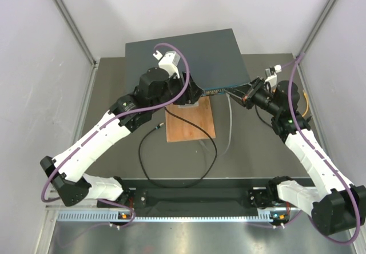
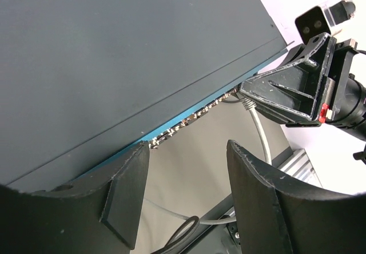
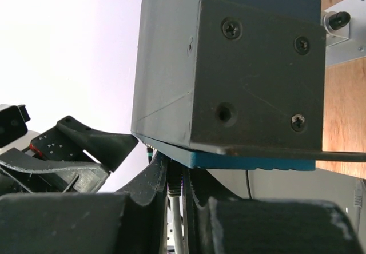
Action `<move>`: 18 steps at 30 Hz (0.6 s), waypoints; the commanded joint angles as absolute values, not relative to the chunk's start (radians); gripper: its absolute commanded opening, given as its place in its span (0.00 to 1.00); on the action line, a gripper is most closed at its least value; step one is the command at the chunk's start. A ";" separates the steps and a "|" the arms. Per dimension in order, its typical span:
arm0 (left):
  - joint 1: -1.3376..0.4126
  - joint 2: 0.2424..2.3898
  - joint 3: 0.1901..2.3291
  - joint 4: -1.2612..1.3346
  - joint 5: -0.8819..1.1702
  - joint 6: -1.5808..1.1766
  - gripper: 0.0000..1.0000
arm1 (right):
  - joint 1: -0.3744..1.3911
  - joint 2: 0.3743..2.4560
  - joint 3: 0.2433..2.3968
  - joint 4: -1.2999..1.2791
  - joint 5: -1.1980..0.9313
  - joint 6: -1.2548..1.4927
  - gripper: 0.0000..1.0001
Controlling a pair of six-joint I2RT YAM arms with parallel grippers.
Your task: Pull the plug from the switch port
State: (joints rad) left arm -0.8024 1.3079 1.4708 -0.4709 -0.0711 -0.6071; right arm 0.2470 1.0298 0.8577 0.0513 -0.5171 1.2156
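Note:
The switch (image 1: 189, 54) is a flat dark grey box at the back of the table, its teal front strip (image 2: 189, 116) carrying a row of small sockets. A grey plug (image 3: 174, 179) sits at the strip's right end, and its grey cable (image 2: 260, 134) trails down to the table. My right gripper (image 3: 176, 174) is shut on the plug, one finger on each side, close under the switch's corner (image 3: 251, 76). It shows in the top view as well, the right gripper (image 1: 237, 94). My left gripper (image 2: 187, 148) is open at the strip's left part, with nothing between its fingers.
A brown wooden board (image 1: 190, 122) lies in front of the switch. A black cable (image 1: 171, 174) loops over the table towards the near edge. White enclosure walls (image 1: 34, 48) close in both sides and the back.

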 commanded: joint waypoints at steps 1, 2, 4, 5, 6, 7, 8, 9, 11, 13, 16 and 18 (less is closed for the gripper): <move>-0.793 1.276 1.470 -0.426 -0.064 -0.611 0.62 | 0.255 1.039 0.871 0.063 -0.485 1.169 0.00; -0.792 1.279 1.470 -0.425 -0.063 -0.612 0.62 | 0.255 1.039 0.877 0.049 -0.497 1.154 0.00; -0.790 1.284 1.470 -0.428 -0.058 -0.615 0.62 | 0.255 1.043 0.902 0.003 -0.512 1.094 0.00; -0.788 1.285 1.468 -0.426 -0.057 -0.617 0.62 | 0.253 1.046 0.907 0.003 -0.538 1.080 0.00; -0.787 1.285 1.465 -0.420 -0.051 -0.623 0.62 | 0.253 1.052 0.908 0.003 -0.552 1.056 0.00; -0.785 1.285 1.462 -0.411 -0.046 -0.626 0.62 | 0.255 1.058 0.922 0.002 -0.572 1.039 0.00; -0.782 1.289 1.460 -0.408 -0.041 -0.632 0.62 | 0.253 1.069 0.930 -0.044 -0.607 1.022 0.00; -0.781 1.289 1.460 -0.403 -0.032 -0.632 0.62 | 0.250 1.063 0.927 -0.043 -0.614 1.017 0.00; -0.781 1.295 1.466 -0.402 -0.031 -0.637 0.62 | 0.249 1.051 0.898 0.024 -0.640 1.044 0.00; -0.779 1.295 1.463 -0.400 -0.028 -0.640 0.62 | 0.242 1.043 0.847 0.099 -0.693 1.130 0.00; -0.779 1.295 1.463 -0.397 -0.023 -0.644 0.62 | 0.244 1.043 0.848 0.128 -0.698 1.161 0.00; -0.779 1.293 1.462 -0.397 -0.023 -0.646 0.62 | 0.241 1.025 0.870 0.031 -0.678 1.114 0.00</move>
State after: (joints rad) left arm -0.7849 1.3048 1.4639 -0.4622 -0.0391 -0.6353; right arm 0.2272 1.0447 0.8509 0.0849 -0.6010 1.1629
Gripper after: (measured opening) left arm 0.616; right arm 0.064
